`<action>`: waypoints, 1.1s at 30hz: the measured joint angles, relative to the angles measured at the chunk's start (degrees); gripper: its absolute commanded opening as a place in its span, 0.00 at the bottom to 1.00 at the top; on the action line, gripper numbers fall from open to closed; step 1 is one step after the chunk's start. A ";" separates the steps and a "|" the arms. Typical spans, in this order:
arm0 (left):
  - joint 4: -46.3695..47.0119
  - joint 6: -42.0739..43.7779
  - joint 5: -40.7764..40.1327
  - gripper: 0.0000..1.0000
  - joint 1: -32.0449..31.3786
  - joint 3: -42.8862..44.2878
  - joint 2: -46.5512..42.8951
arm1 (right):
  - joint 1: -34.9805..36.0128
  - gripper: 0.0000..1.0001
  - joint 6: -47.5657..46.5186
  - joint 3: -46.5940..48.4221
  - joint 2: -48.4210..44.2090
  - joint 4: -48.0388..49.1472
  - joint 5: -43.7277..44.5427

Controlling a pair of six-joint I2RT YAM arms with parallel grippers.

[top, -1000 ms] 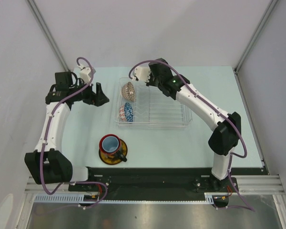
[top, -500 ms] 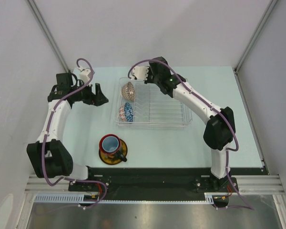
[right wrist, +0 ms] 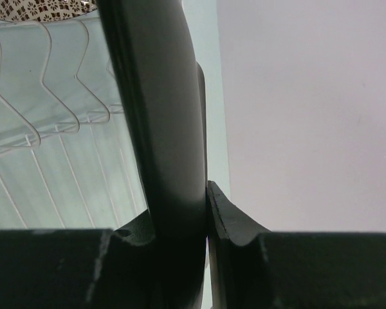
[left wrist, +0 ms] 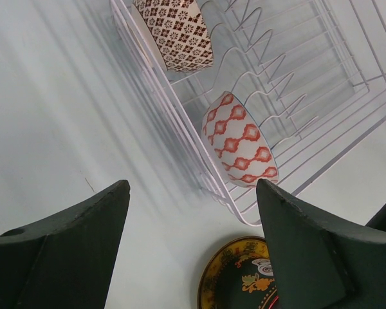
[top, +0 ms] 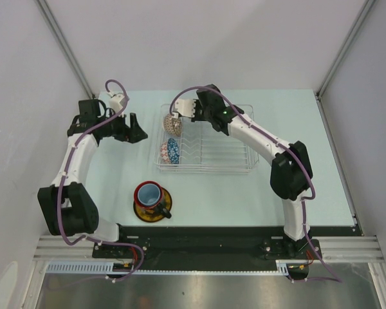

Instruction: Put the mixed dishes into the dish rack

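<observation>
White wire dish rack [top: 206, 168] on a clear tray, set in the middle of a pale bench [top: 321, 141], closer to the far edge. Two dishes sit at the rack's left end, both tipped on their sides among the prongs. A beige netted bowl [top: 172, 120] is in the far left corner. A small blue bowl [top: 170, 151], red-patterned on the outside, is in the near left corner, and the two are apart.

Over the middle of the rack's far edge, some way right of the netted bowl, the right pincer [top: 181, 113] is nearly closed on a black plate [right wrist: 161, 116]. From the wrist camera the plate shows only as a dark slab, edge-on, pinched between the two fingers, with the rack's white prongs behind it.

Outside the rack, left of centre and toward the bench's near edge, a red mug [top: 149, 193] with a blue inside stands upright on a round dark saucer [top: 156, 214] with a yellow rim.

The left pincer [top: 134, 129] hovers over bare bench just beside the rack's left side, its jaws spread wide — nothing between them.
</observation>
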 measured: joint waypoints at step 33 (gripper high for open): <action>1.64 -0.39 0.22 0.83 0.00 -3.06 0.72 | -4.17 0.00 3.89 -1.33 0.00 1.62 -4.63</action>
